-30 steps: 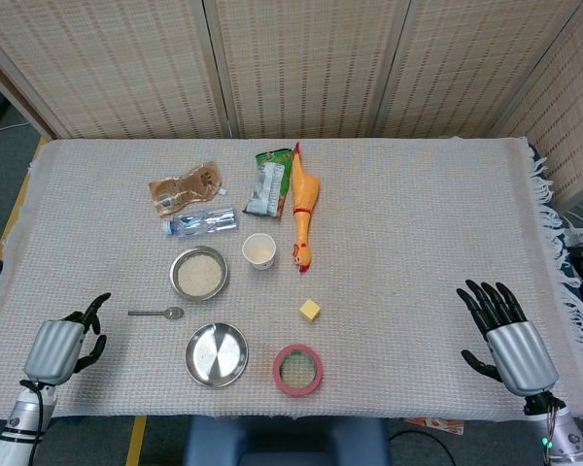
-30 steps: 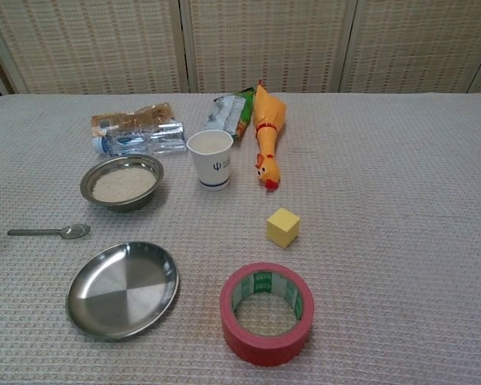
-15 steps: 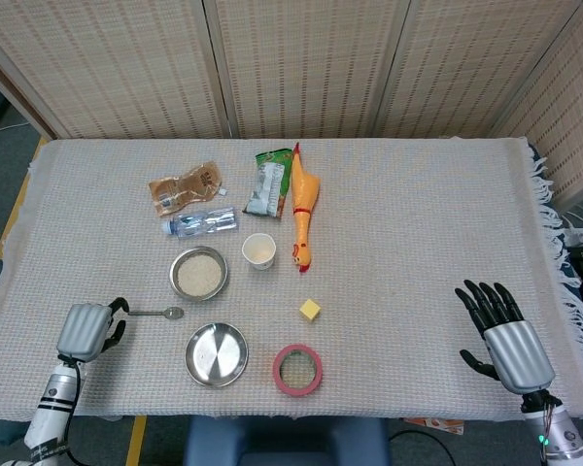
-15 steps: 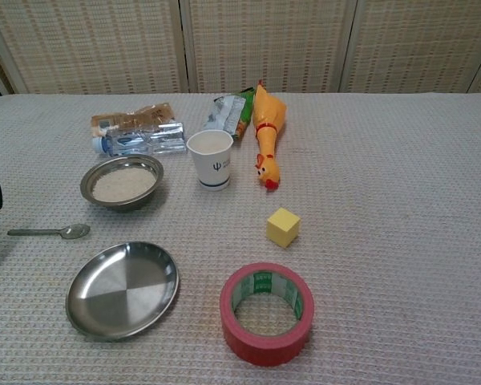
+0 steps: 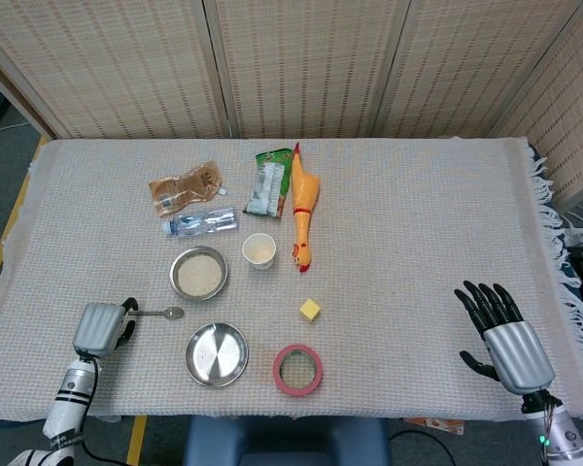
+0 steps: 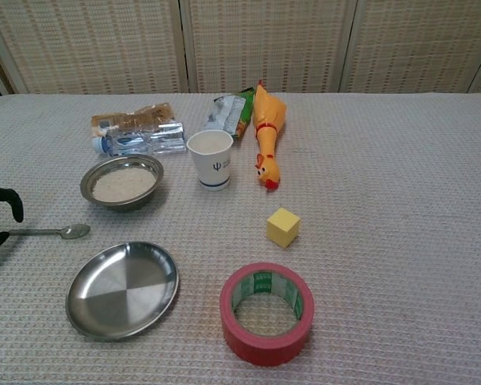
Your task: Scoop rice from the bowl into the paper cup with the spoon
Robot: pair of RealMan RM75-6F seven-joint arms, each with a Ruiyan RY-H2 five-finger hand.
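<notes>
Reaching the spoon (image 5: pixel 158 313) near the tablecloth's front left edge, the left hand (image 5: pixel 100 328), fingers apart and empty around its handle end, risks pushing the thin, flat-lying handle away

rubber chicken (image 5: pixel 302 216) | yellow cube (image 5: pixel 310 310) | tape roll (image 5: pixel 297 370) | steel plate (image 5: pixel 216 354)

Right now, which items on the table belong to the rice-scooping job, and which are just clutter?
Job: spoon, bowl of rice, paper cup, left hand at the spoon handle.

Clutter: empty steel plate, red tape roll, yellow cube, rubber chicken, water bottle, two snack packets.
</notes>
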